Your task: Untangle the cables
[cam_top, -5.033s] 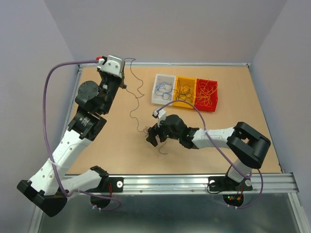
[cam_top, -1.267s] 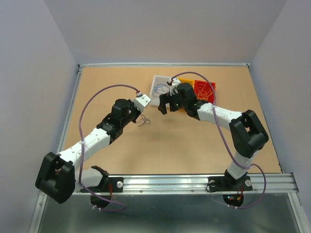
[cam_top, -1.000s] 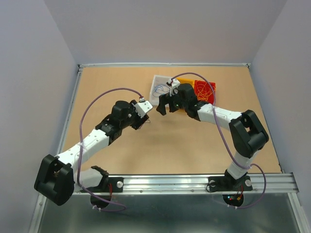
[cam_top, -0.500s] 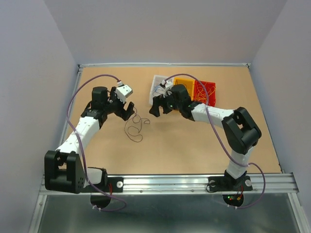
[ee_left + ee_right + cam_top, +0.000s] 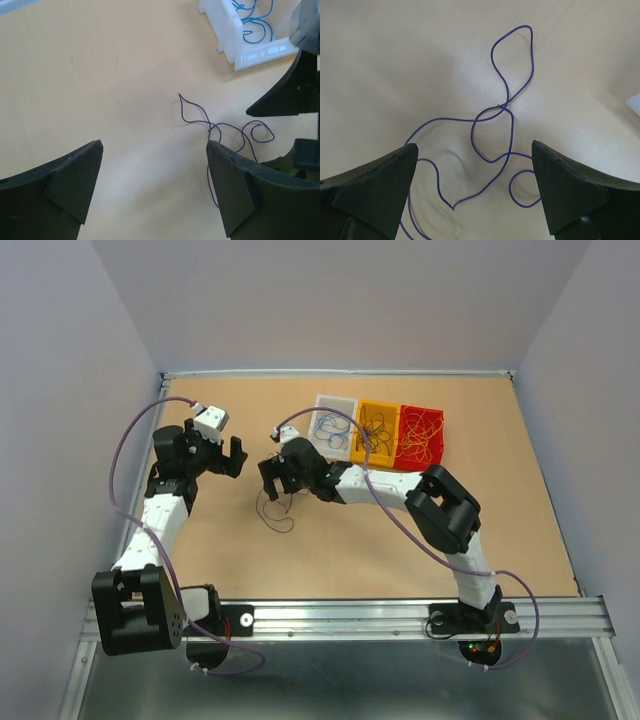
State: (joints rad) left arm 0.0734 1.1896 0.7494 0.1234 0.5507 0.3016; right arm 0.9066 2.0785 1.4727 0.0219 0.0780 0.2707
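Observation:
One thin dark purple cable [image 5: 276, 510] lies loose and curled on the wooden table. My right gripper [image 5: 277, 483] hovers right over it, open; in the right wrist view the cable's loops [image 5: 492, 140] lie between and below the spread fingers [image 5: 474, 150], touching neither. My left gripper [image 5: 226, 457] is open and empty, to the left of the cable. Its wrist view shows the cable [image 5: 215, 130] ahead of its right finger, with the right gripper's black fingers [image 5: 285, 100] beyond. More cables lie in the bins.
Three bins stand in a row at the back: a white one [image 5: 322, 440] with blue wires [image 5: 255, 25], a yellow-orange one [image 5: 365, 450] and a red one [image 5: 442, 450], both with wires. Lilac cables loop off both arms.
My left gripper has opened and swung back to the left, leaving the purple cable on the table. My right gripper has moved left from the bins to above the cable.

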